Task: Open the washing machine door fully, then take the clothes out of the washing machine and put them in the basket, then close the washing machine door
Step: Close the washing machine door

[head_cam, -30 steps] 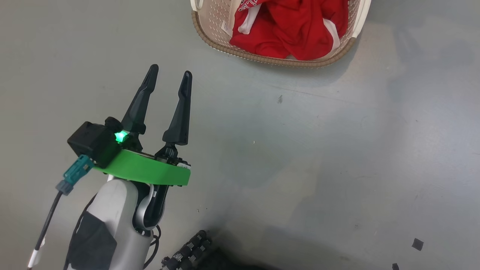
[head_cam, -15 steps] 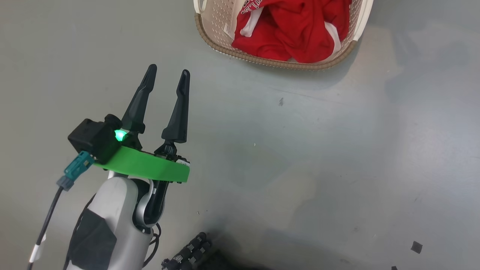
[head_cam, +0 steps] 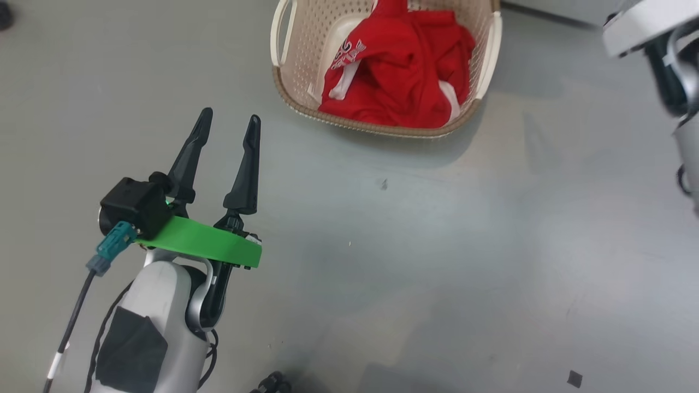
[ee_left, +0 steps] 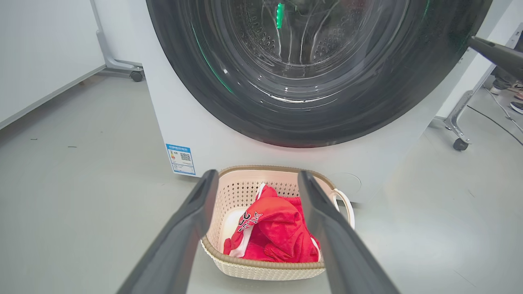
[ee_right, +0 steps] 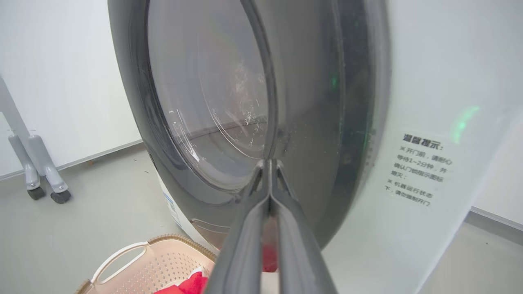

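A white sticker (ee_right: 419,169) headed 温馨提示 in dark print sits at the right of the right wrist view on the big white front-loading washing machine (ee_left: 229,139); its smaller lines can largely be read. A small blue label (ee_left: 180,158) with a QR square sits at the machine's lower left in the left wrist view, its text illegible. The bright red clothes (head_cam: 398,82) with white trim lie heaped in the small cream perforated plastic basket (head_cam: 306,38) with a brown woven-look rim, at the top centre of the head view; their white lettering is folded and cut off. The basket stands on the grey floor (head_cam: 437,245) just before the machine, below the large round washing machine door (ee_left: 367,110) with its glossy black rim, which seems to lie shut against the front. The left gripper (head_cam: 230,115) hovers at lower left, fingers spread and empty, with open floor around it. The right gripper (ee_right: 269,163) has its fingers pressed together on nothing, tips at the door's rim beside the glass; whether they touch is unclear. The pale right arm (head_cam: 644,22) is cut off at the head view's upper right edge.
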Controlling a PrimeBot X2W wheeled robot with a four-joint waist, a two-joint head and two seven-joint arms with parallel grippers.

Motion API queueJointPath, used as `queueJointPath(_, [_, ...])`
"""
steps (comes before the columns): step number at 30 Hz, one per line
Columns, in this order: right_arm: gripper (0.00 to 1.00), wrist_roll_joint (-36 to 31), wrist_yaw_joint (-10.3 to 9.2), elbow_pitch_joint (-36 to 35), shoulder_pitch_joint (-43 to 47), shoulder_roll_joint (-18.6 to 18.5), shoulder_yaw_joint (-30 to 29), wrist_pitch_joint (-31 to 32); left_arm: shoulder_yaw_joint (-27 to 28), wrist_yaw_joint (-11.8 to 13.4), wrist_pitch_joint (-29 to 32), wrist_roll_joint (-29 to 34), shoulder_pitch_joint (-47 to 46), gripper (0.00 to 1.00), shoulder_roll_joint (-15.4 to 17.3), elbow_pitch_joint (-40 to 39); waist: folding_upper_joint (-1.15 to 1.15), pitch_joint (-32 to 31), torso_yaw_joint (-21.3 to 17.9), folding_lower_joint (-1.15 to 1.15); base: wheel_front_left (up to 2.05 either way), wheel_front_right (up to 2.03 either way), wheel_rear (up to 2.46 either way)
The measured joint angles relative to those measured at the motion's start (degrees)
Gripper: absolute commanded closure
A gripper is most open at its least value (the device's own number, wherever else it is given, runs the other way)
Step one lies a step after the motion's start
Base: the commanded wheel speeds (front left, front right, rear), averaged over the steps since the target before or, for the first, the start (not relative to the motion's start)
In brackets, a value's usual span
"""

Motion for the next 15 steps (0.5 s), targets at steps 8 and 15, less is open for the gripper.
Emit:
queueJointPath(8, [1.0, 2.88, -0.59, 0.66, 10.87, 4.03, -0.66, -1.42, 3.1, -0.02, 0.0, 2.99, 1.79, 0.0, 0.04, 2.15, 0.0, -5.43, -3.98, 0.0, 0.0, 0.0, 0.0])
queueJointPath(15, [1.0, 4.83, -2.53, 0.32, 19.28, 6.84, -2.82, -1.81, 5.81, -0.1, 0.0, 4.32, 4.78, 0.0, 1.68, 3.66, 0.0, -10.3, -8.59, 0.0, 0.0, 0.0, 0.0])
